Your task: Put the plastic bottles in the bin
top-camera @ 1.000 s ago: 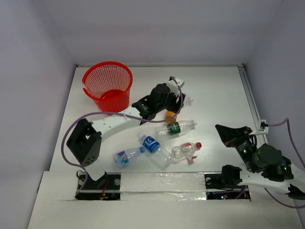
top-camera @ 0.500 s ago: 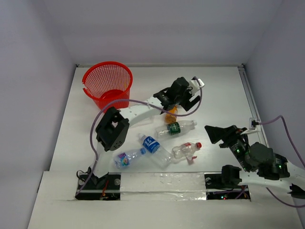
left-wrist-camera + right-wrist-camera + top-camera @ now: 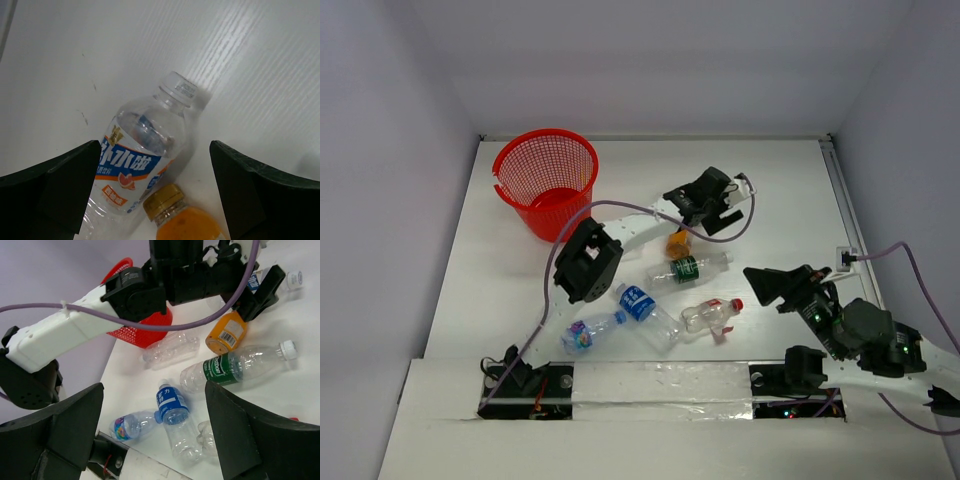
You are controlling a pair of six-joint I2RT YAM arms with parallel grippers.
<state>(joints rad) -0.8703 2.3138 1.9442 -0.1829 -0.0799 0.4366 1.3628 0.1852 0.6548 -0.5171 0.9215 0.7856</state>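
Note:
Several plastic bottles lie mid-table. My left gripper (image 3: 718, 208) hovers open over a clear bottle with a blue and white label (image 3: 142, 160) and an orange-filled bottle (image 3: 180, 220) (image 3: 678, 241); both lie between its open fingers, untouched. Nearer the front lie a green-label bottle (image 3: 690, 268), a blue-label bottle (image 3: 645, 310), a small bottle with a colourful label (image 3: 586, 331) and a red-capped bottle (image 3: 710, 314). My right gripper (image 3: 767, 287) is open and empty, right of the red-capped bottle and facing the group (image 3: 172, 402). The red mesh bin (image 3: 547, 180) stands at the back left.
The left arm (image 3: 620, 232) stretches diagonally from its base across the table, passing close to the bin. A clear unlabelled bottle (image 3: 170, 350) lies beside the bin under that arm. A rail (image 3: 845, 210) runs along the table's right edge.
The left arm swung right, away from the bin, to above the orange bottle, and its jaws opened wider. The right gripper opened and moved left towards the bottles.

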